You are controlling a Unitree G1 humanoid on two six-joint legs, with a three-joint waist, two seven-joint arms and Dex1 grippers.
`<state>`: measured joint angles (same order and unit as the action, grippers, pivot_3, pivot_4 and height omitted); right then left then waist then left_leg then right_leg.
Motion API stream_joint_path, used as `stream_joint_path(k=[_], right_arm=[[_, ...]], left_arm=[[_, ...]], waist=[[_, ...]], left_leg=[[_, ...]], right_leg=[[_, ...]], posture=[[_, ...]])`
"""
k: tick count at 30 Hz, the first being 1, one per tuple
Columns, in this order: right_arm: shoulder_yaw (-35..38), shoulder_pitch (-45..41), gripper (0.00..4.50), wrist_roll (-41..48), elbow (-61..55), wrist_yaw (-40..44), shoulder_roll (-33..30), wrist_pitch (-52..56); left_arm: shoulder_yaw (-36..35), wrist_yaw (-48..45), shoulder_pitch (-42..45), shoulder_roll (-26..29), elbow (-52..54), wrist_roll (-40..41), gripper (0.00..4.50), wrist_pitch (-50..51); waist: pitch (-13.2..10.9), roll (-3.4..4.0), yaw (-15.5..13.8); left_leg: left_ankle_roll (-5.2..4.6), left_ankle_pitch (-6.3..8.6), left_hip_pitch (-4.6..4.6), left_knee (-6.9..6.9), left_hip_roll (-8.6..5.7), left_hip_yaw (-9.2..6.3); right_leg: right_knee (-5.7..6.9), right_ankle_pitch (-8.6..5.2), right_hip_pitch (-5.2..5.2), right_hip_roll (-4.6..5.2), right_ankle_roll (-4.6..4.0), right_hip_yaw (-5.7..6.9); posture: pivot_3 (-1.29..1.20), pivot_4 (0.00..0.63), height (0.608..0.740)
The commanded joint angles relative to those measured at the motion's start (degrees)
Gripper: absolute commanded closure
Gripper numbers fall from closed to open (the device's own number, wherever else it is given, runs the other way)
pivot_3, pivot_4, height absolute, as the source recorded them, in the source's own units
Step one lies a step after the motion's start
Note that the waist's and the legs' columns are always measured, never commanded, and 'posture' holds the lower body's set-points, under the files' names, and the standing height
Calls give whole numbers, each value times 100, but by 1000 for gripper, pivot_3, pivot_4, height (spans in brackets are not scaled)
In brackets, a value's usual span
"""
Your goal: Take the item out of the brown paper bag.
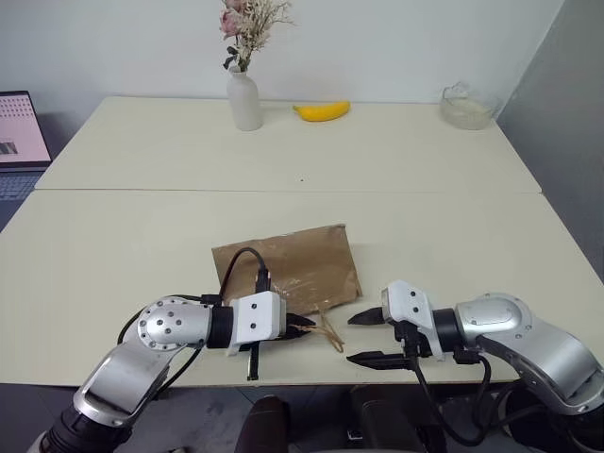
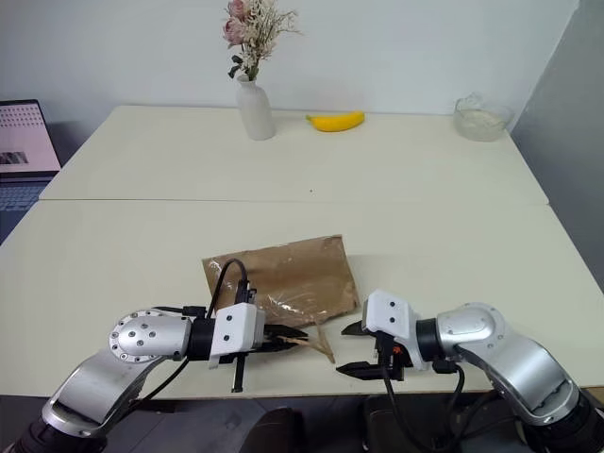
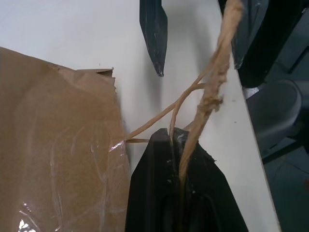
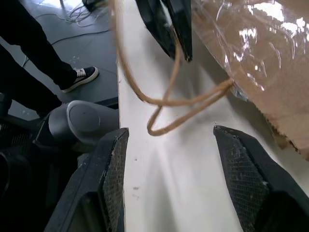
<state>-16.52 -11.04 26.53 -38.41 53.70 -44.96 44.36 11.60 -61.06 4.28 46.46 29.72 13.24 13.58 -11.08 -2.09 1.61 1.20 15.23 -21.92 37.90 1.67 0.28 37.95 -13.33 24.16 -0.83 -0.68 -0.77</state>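
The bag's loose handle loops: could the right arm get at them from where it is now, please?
Probably yes. The right tool stands open just beside the loops, with bare table between. The left tool already pinches one handle cord close by, so room is tight.

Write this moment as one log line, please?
left gripper: shut on handle | right gripper: open, empty | paper bag: flat on table

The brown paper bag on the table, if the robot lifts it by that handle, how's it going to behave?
Probably floppy: the brown paper bag lies flat and creased, so it should sag and swing. It looks light, so it may slide toward the table edge before lifting. The thin handle, pinched in the left gripper, looks frayed and might tear.
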Motion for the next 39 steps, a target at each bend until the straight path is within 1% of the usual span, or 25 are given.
stream_joint_path(k=[1, 3, 13, 19, 23, 28, 30, 32, 35, 36, 39], right_arm=[[222, 41, 1556, 176, -193, 23, -95, 29], [263, 74, 1556, 217, -224, 23, -139, 51], [377, 238, 1556, 350, -344, 41, -383, 118], [411, 358, 1556, 422, -418, 68, -527, 111], [401, 387, 1556, 461, -426, 51, -573, 87], [379, 392, 1556, 488, -440, 32, -576, 90], [392, 415, 1556, 500, -463, 33, -587, 89], [381, 431, 1556, 518, -500, 33, -584, 100], [301, 455, 1556, 520, -570, 22, -554, 106], [237, 460, 1556, 481, -574, -7, -516, 90], [73, 424, 1556, 397, -556, -116, -349, 45]], left_arm=[[-53, -139, 46, 104, 38, -93, 3080, -401], [-44, -135, 72, 74, 35, -76, 2499, -466], [167, -113, 228, -55, 144, -92, 2499, -349], [103, -368, 274, 95, 480, 387, 2499, 128], [42, -395, 279, 132, 449, 423, 2499, 106], [116, -267, 307, 8, 308, 334, 2499, 25], [153, -176, 356, -90, 247, 302, 2878, 58], [139, -30, 431, -244, 204, 349, 3353, 208], [79, 101, 538, -378, 126, 351, 4351, 282], [42, 141, 565, -403, 105, 363, 4474, 317], [-1, 160, 596, -393, 72, 364, 4474, 328]], waist=[[0, 0, -1], [0, 0, -3], [0, 0, -3], [0, 0, -1], [0, 0, -1], [0, 0, -1], [0, 0, -2], [0, -1, -4], [0, -1, -4], [0, -1, -4], [0, -1, 0]], left_leg=[[0, 0, 0, 0, 0, 0], [0, 0, 0, -1, 0, 1], [0, 0, -1, 0, 0, 1], [0, 0, -1, 0, 0, 2], [0, 0, 0, 0, 0, 0], [0, 0, -1, 0, -1, 1], [0, 0, -2, 0, -1, 1], [0, 0, -2, 0, -2, 0], [0, 0, -2, 1, -2, 0], [0, 0, -2, 1, -2, 0], [0, 0, -1, 0, 0, -1]], right_leg=[[0, 0, 0, 0, 0, 0], [0, 0, 0, 0, 0, -1], [-2, 0, 0, 0, 0, -1], [-2, 0, 0, 0, 1, -1], [-2, 0, 0, 0, 0, 0], [-4, -1, 0, 0, -1, 0], [-5, 0, 0, 0, 0, 0], [-5, 0, -1, 0, 0, 0], [-5, 1, -2, 0, 1, 0], [-5, 1, -2, -1, 2, 0], [-5, 1, -2, -2, 2, 0]], posture=[[0, 150, 740], [0, 150, 740], [0, 150, 740], [0, 150, 740], [0, 150, 740], [0, 150, 740], [0, 150, 740], [0, 150, 740], [0, 150, 740], [0, 150, 740], [0, 150, 740]])
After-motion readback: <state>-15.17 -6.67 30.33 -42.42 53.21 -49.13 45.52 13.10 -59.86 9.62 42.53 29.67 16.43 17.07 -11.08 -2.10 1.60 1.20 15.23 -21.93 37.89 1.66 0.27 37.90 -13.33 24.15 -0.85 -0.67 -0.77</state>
